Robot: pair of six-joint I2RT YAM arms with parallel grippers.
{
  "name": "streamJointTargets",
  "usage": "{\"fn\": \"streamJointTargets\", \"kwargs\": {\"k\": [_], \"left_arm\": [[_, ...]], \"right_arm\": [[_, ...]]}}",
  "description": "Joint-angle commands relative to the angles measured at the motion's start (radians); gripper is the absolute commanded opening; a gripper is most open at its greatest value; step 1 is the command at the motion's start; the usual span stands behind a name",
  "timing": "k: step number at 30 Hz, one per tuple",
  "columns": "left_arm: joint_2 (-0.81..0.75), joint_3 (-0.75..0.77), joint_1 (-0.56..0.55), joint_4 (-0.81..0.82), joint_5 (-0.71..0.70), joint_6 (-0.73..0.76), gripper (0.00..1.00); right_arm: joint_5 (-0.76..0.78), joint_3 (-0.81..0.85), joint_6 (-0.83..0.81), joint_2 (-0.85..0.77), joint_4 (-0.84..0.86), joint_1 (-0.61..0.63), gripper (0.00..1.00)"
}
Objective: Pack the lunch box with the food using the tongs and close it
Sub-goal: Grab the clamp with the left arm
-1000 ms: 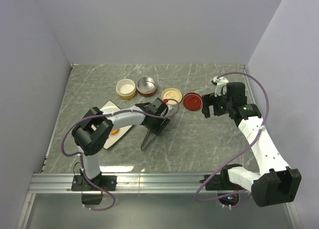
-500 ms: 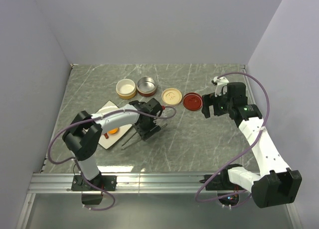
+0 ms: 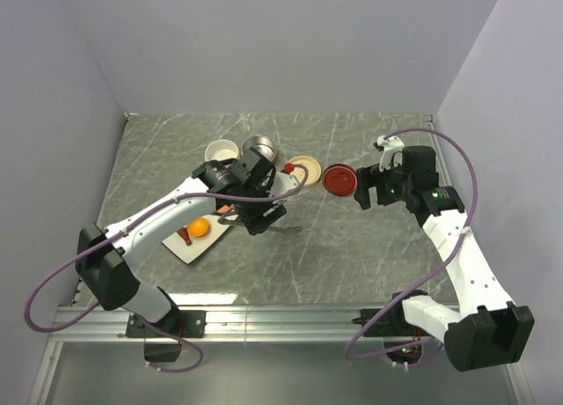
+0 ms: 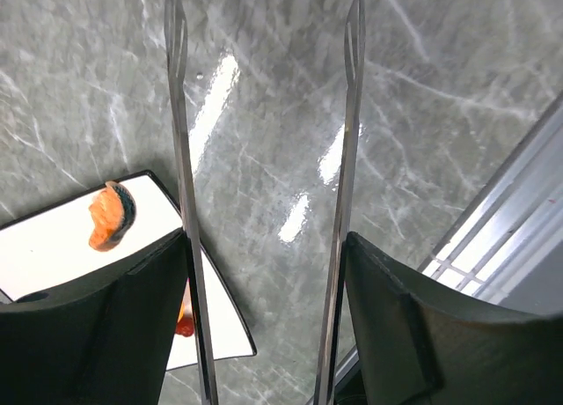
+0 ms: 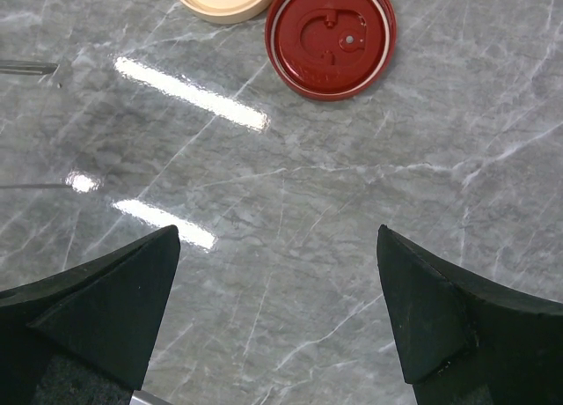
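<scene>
Grey marbled table inside pale walls, bare across its middle. The left pincer grasps the tongs, one thin arm pressed against each finger and the two arms spread. Their long axis runs straight out from the pincer over bare table; the tips are out of the wrist view.

The food lies off that axis, on the plate. In the wrist view the slice sits left of the tongs' left arm, which crosses the plate's corner. From above, the ball is on the plate just left of the pincer.

The tongs probably have to swing back over the plate. The left arm is the nearer one. The tubs stand behind it, partly hidden.

The right pincer hangs released and empty near the red lid, well apart from the plate.
</scene>
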Motion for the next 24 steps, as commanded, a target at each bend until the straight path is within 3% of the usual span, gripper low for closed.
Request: {"fn": "streamJointTargets", "kwargs": {"k": [1, 7, 13, 18, 24], "left_arm": [[-0.055, 0.054, 0.018, -0.020, 0.068, 0.028, 0.74], [-0.087, 0.096, 0.156, -0.046, 0.243, 0.021, 0.72], [-0.063, 0.134, 0.285, -0.089, 0.448, 0.008, 0.69], [-0.057, 0.137, 0.299, -0.084, 0.534, -0.021, 0.65], [-0.063, 0.134, 0.322, -0.088, 0.669, -0.023, 0.65]], "right_arm": [[-0.014, 0.022, -0.010, -0.029, 0.018, -0.005, 1.00], [-0.085, 0.020, -0.035, -0.045, 0.011, -0.005, 1.00], [-0.279, 0.019, -0.102, -0.120, 0.051, 0.010, 1.00], [-0.330, 0.064, -0.139, -0.137, 0.105, 0.110, 0.95], [-0.370, 0.187, -0.240, -0.045, 0.013, 0.273, 0.89]]}}
